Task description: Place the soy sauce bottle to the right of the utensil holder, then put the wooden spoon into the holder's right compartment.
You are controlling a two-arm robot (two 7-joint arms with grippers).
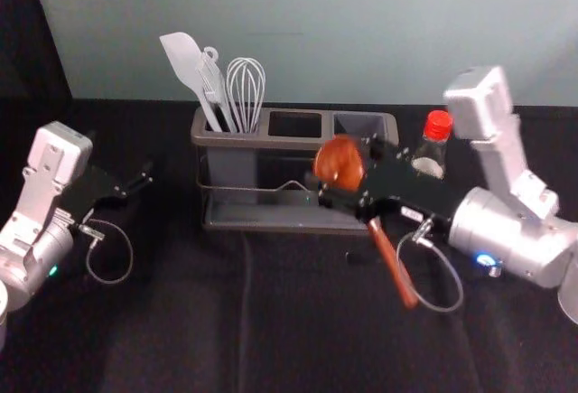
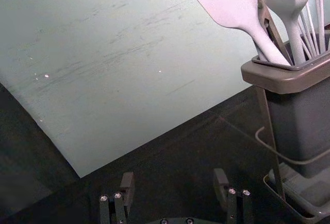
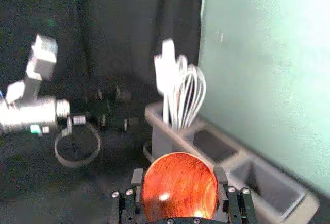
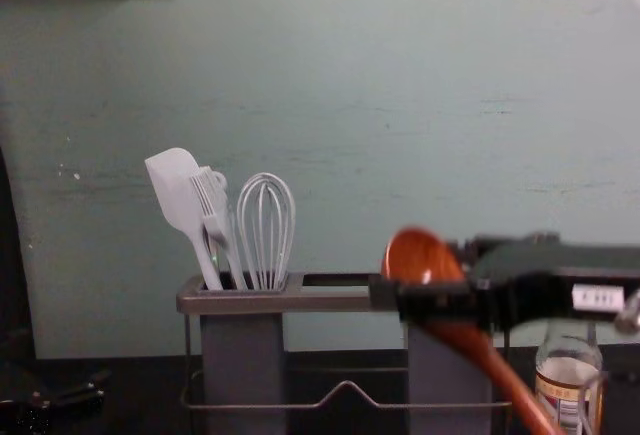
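- Wooden spoon (image 1: 336, 156): glossy red-brown, bowl up, handle slanting down.
- My right tool (image 1: 347, 169) grips it, short of the tabletop's (image 1: 163, 321) back edge.
- My left tool (image 1: 135, 185) hangs released, farther left.

Clock on the utensil holder (image 1: 217, 140), 12 away from the robot: we log wall (image 1: 316, 32) behind at 12, holder on table (image 1: 181, 321). Left compartment (image 1: 230, 165) holds spatula (image 1: 184, 60) at 9, whisk (image 1: 246, 90) at 3, brush (image 1: 213, 84) between. We mark soy sauce bottle (image 1: 431, 151) at 3, near the holder; left gripper (image 1: 135, 185) at 9, apart. Wooden spoon (image 1: 394, 262) is in right gripper (image 1: 341, 163), bowl before the holder's right half, handle running toward 5.
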